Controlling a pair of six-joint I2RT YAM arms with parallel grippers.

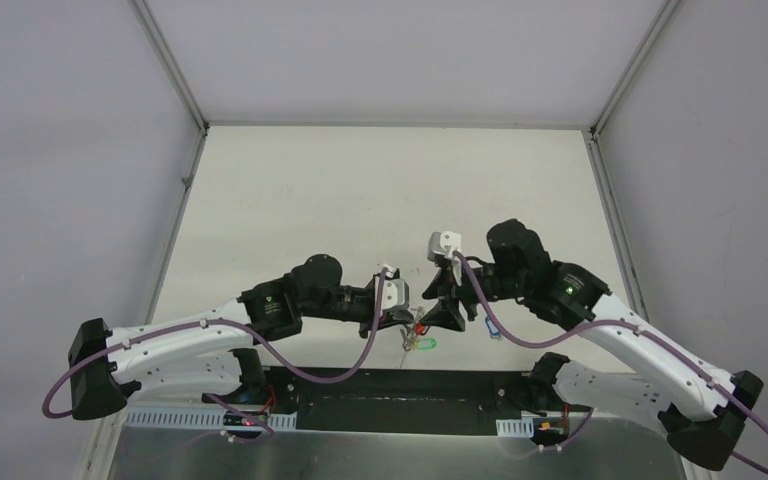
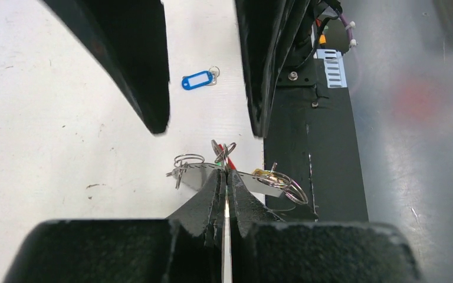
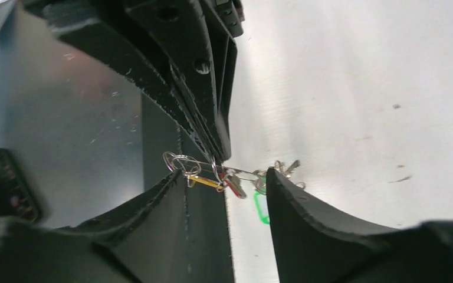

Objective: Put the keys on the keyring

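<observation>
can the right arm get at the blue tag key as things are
probably yes: the blue-tagged key lies alone on the table near the right gripper, whose jaws stand open, and nothing sits between them

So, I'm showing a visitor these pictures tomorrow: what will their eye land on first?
Two black claws meet nose to nose near the front edge of the table: the left claw pinched shut on the keyring, split rings and a green tag dangling, the right claw open facing it. Off to one side, a blue-tagged key lies alone.
</observation>
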